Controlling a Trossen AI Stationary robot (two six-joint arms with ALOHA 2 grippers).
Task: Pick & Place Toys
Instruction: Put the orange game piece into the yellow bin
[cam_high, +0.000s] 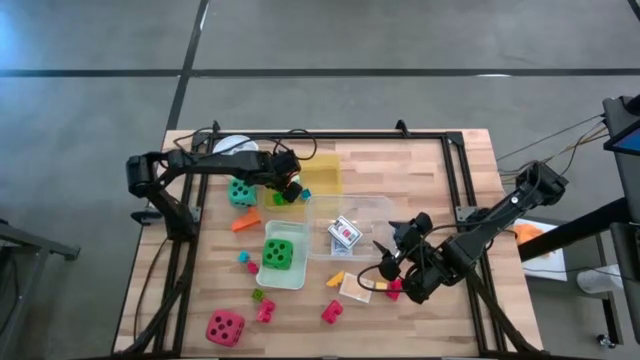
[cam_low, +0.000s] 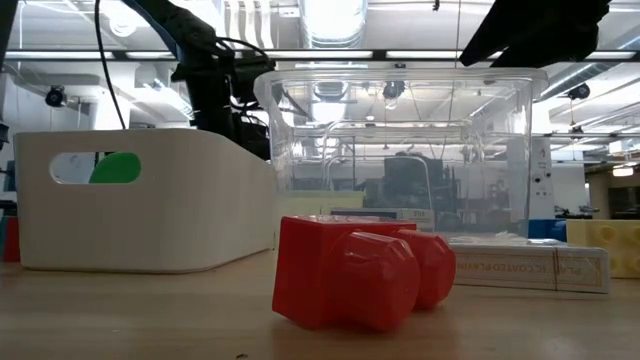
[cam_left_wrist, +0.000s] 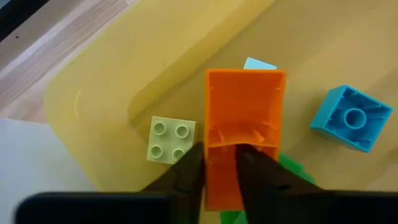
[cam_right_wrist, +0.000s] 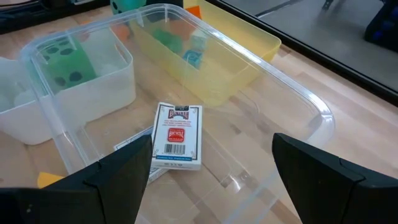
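An orange block (cam_left_wrist: 244, 109), hollow side up, is above a green block in the yellow tray (cam_left_wrist: 93, 93), beside a pale green block (cam_left_wrist: 171, 140) and a blue one (cam_left_wrist: 350, 118). My left gripper (cam_left_wrist: 221, 177) (cam_high: 291, 186) points steeply down over it. Its fingers stand a little apart at the block's near end. My right gripper (cam_right_wrist: 211, 180) (cam_high: 385, 262) hangs wide open over the clear box (cam_right_wrist: 273, 74), where a card pack (cam_right_wrist: 177, 135) lies flat. A green die (cam_high: 279, 253) sits in the white bin (cam_high: 285, 280). My left gripper comes from above at the orange block's near end (cam_left_wrist: 221, 162). One finger (cam_left_wrist: 188, 177) is beside the block's outer wall and the other (cam_left_wrist: 256, 174) is in the block's hollow. I cannot tell whether either finger touches it. The block is above the tray floor.
On the wood lie a teal die (cam_high: 241, 190), a red die (cam_high: 225, 327), an orange block (cam_high: 245, 222) and pink blocks (cam_high: 332, 312) (cam_high: 265, 310). A red block (cam_low: 355, 275) sits close to the low camera. A white cup (cam_high: 232, 146) stands at the far left.
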